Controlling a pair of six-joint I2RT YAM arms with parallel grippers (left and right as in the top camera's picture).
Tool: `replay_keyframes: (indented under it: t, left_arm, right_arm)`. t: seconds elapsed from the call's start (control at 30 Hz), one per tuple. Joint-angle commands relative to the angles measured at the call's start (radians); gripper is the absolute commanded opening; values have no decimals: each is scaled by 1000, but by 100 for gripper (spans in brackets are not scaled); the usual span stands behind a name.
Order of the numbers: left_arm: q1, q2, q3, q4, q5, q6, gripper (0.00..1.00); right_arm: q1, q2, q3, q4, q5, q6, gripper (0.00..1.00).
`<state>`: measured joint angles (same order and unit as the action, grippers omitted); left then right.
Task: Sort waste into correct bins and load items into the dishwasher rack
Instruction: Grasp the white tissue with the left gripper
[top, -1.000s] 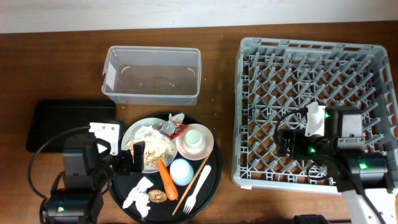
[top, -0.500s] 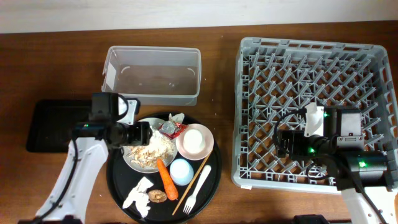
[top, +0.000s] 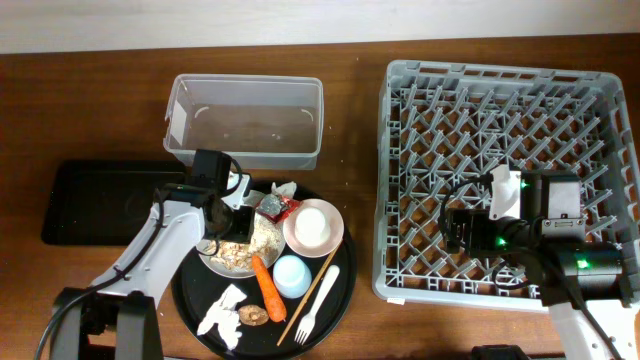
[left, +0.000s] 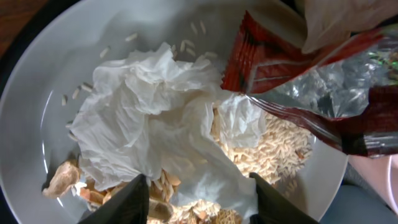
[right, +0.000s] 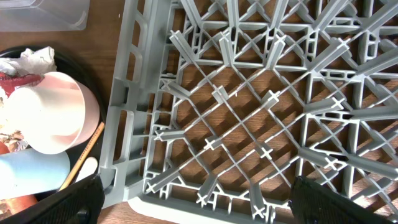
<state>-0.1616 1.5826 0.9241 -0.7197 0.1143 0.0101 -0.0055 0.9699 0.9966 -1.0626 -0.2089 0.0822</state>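
When we look down the left wrist view, the tissue (left: 155, 124) lies mid-frame on the plate (left: 37, 143). It reaches down between the fingers of the left gripper (left: 199, 202), which stand apart at the bottom edge, one on each side. The right gripper (right: 199, 202) is well away over the rack (right: 249, 93), with its fingers wide apart and empty.

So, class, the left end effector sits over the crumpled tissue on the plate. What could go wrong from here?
1. The tissue lies on the food heap, so the left end effector may pinch grains too, mixing the waste.
2. The wrapper seems to overlap the tissue's edge and could be dragged along.
3. Pressing down may tip or slide the white plate.
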Motion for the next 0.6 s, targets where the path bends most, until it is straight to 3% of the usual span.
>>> replay_keyframes:
  t: [0.0, 0.07, 0.13, 0.23, 0.4, 0.57]
  left_arm:
    - [-2, 5, 20, 13, -11, 5, 48]
    - [-2, 5, 34, 15, -10, 5, 39]
    - [-2, 5, 34, 27, -11, 5, 18]
    - [-2, 5, 34, 40, -11, 5, 1]
    - [-2, -5, 61, 14, -60, 5, 1]
    - [-2, -151, 197, -89, -62, 4, 1]
  right_arm:
    - [6, -3, 21, 3, -8, 3, 98]
    - [6, -3, 21, 3, -8, 3, 98]
    - [6, -3, 21, 3, -8, 3, 98]
    - [6, -3, 21, 3, -5, 3, 98]
    - [6, -3, 21, 3, -5, 3, 98]
    - [6, -3, 21, 3, -4, 3, 98]
